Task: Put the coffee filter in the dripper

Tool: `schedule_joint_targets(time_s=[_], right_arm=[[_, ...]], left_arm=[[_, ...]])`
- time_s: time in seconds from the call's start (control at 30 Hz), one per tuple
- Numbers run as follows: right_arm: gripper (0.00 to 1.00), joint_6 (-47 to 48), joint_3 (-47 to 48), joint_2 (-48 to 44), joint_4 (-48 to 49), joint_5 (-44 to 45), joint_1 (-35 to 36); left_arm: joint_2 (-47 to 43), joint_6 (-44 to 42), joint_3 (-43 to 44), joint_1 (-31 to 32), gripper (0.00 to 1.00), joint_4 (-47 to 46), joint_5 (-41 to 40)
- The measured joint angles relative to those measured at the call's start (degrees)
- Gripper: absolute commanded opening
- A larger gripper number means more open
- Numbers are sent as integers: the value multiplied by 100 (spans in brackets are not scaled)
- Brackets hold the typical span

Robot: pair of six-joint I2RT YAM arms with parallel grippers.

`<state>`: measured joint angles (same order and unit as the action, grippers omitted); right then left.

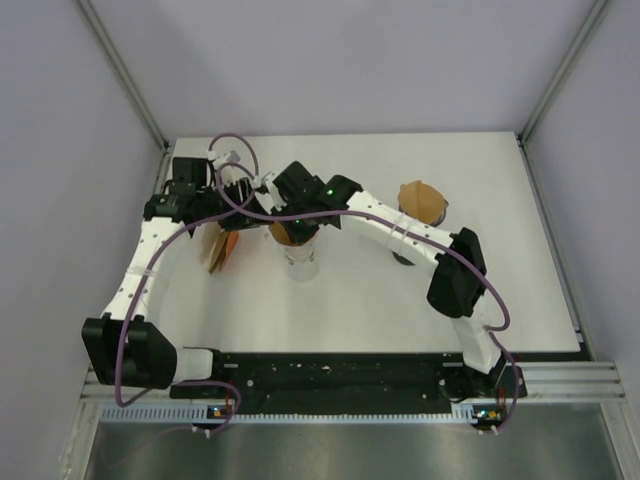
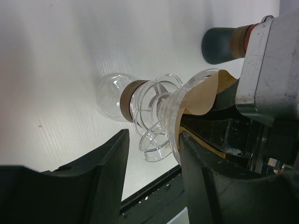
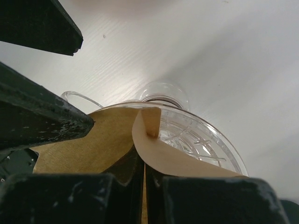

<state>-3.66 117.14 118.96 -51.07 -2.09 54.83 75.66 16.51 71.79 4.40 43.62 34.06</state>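
Right pincer (image 3: 144, 179): closed on the coffee filter's folded edge, the paper nipped in the thin slit between its fingers.
Coffee filter (image 3: 93, 144): directly ahead of the right pincer and held by it. One brown flap curls over the glass rim into the cone. The rest stands creased above the rim and does not lie against the wall.
Dripper (image 3: 201, 137): just beyond and below the right pincer's tips. It is clear ribbed glass, and its ribs show bare in only part of the bowl in view.
Left pincer (image 2: 154, 140): open, with its two dark fingers either side of the dripper's looped handle and lower body. Whether they touch the glass cannot be told.
Glass flask (image 2: 112, 95): beyond the left pincer, under the dripper and joined to it at a brown collar, standing on the white tabletop (image 2: 70, 46).
Dark-based holder (image 2: 224, 44): farthest out, well apart from both pincers, with a brown top.
Done, by my reading: the filter is gripped and at the dripper's mouth, with one edge inside.
Left, by my reading: push the paper down until it sits in the cone, spread it against the ribs, let go and withdraw.
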Motion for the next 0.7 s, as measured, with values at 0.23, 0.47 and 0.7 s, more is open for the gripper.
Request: schedule_joint_targets(time_s=[0.23, 0.47, 0.7], right_arm=[[0, 2, 74, 85, -39, -76, -17], [0, 7, 146, 125, -85, -151, -26], [0, 4, 619, 337, -407, -192, -26]], left_arm=[[2, 28, -35, -24, 56, -20, 4], [2, -33, 0, -28, 41, 9, -11], [0, -85, -68, -13, 34, -96, 46]])
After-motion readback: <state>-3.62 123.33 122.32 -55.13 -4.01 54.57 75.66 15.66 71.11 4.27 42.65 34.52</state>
